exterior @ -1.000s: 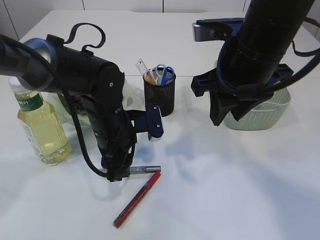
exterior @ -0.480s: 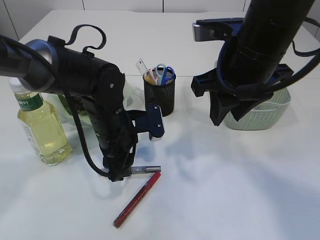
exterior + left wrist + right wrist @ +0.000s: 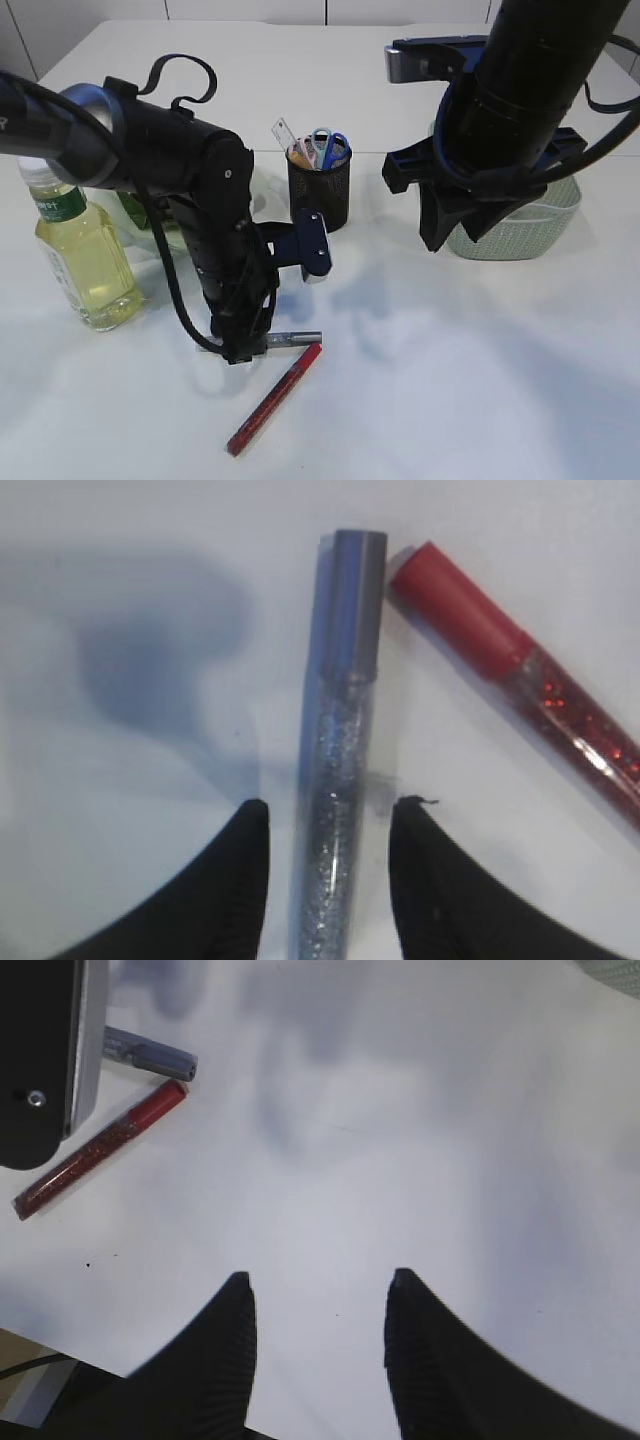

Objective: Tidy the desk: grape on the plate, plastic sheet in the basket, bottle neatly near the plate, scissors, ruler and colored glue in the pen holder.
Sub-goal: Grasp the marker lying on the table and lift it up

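**Silver glue tube straddled, not pinched**

Exterior: left gripper (image 3: 240,350) down at the table (image 3: 480,380) over the silver glue tube (image 3: 296,338); red glue tube (image 3: 275,398) lying just beside. Pen holder (image 3: 319,195) with scissors (image 3: 328,146) and ruler (image 3: 284,133) behind; bottle (image 3: 80,250) far left; basket (image 3: 520,230) under the right arm.

Left wrist: fingers (image 3: 215,890) spread either side of the silver tube, small gaps visible.

Right wrist: right gripper (image 3: 318,1350) spread, empty, above bare table.
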